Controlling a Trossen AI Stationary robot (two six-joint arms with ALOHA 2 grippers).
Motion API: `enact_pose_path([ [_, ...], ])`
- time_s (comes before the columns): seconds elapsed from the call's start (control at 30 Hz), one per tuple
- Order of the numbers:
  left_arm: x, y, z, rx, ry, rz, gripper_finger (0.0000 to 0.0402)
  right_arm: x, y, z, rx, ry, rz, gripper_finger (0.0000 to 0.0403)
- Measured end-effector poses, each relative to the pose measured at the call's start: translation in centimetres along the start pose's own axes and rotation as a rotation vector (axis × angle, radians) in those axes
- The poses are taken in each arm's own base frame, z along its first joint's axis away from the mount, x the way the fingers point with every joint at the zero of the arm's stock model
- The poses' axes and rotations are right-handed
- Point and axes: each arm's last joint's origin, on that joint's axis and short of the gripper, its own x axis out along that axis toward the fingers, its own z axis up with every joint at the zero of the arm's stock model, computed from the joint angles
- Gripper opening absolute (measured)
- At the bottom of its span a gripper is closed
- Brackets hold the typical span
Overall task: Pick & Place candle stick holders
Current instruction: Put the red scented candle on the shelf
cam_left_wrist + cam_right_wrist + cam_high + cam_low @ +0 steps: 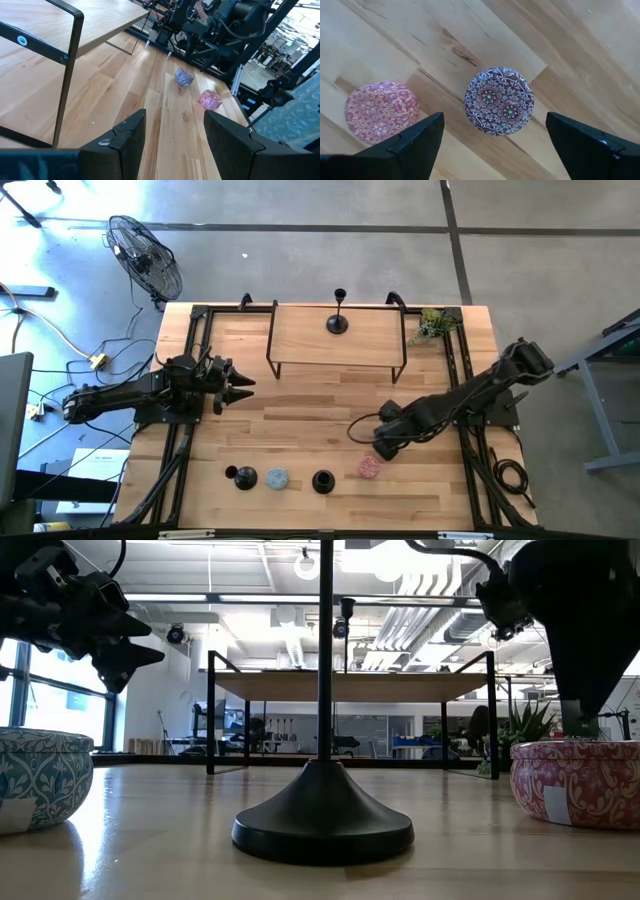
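While the right gripper [384, 448] hangs wide open and empty over a patterned round tin [499, 101] beside a pink tin [369, 467], the left gripper [243, 385] waits part-open, grasping nothing, near the bench's left edge. One candlestick holder [338, 323] stands on the raised shelf [300, 340] at the far edge; two more [322, 480] [232, 474] stand along the near edge, flanking a blue tin [276, 478].

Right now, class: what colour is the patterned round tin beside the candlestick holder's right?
Pink with a pale floral pattern; the low view shows it best.
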Motion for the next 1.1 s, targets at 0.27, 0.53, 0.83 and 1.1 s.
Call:
enact_pose_path([
  [0.27, 0.0, 0.0, 0.0, -0.001, 0.003, 0.001, 0.0198, 1.0, 0.3, 0.0, -0.002, 0.016, -0.031, 0.0346],
  [0.53, 0.0, 0.0, -0.1, -0.003, 0.01, 0.004, 0.0198, 1.5, 0.5, 0.0, 0.015, 0.029, -0.045, 0.0346],
  [0.83, 0.0, 0.0, -0.1, 0.002, 0.013, 0.005, 0.0198, 1.5, 0.5, 0.1, 0.024, -0.01, -0.054, 0.0346],
  [1.1, 0.0, 0.0, -0.1, 0.004, 0.014, 0.005, 0.0198, 2.5, 0.6, 0.3, 0.023, 0.022, -0.087, 0.0346],
])
